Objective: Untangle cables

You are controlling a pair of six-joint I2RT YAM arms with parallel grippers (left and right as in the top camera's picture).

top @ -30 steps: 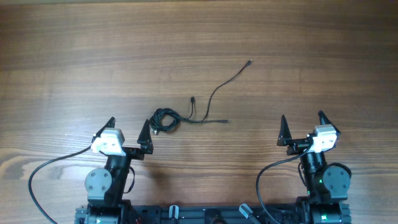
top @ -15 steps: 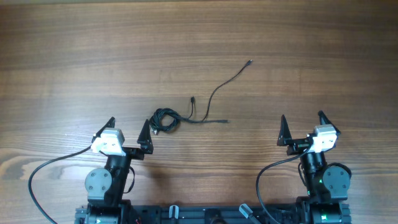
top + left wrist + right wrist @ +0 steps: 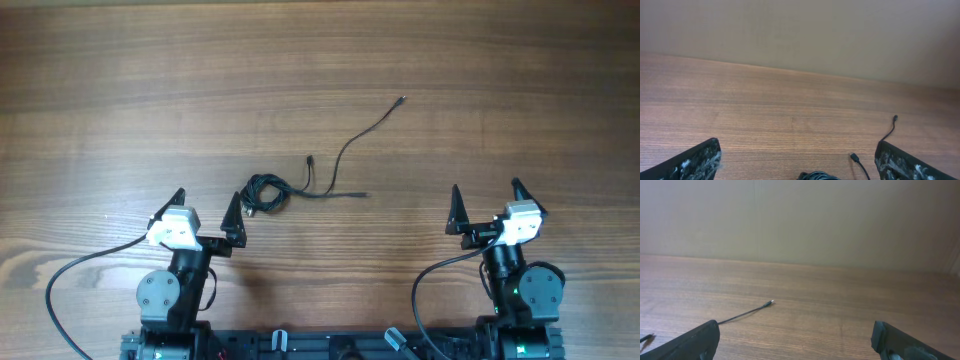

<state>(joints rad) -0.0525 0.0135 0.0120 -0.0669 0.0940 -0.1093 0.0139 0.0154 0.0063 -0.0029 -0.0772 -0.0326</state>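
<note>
The cables (image 3: pixel 265 192), a small black knot with loose tails, lie on the wooden surface (image 3: pixel 320 60). The left gripper (image 3: pixel 207 205) is just beside the knot and the right gripper (image 3: pixel 487 195) well apart from it. Both gape wide, empty. Untangling looks unstarted; next, pinch the knot. Nothing has moved since earlier.

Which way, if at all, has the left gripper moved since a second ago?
No. In the overhead view the left gripper sits in the same spot beside the knotted cables as before, jaws open.
</note>
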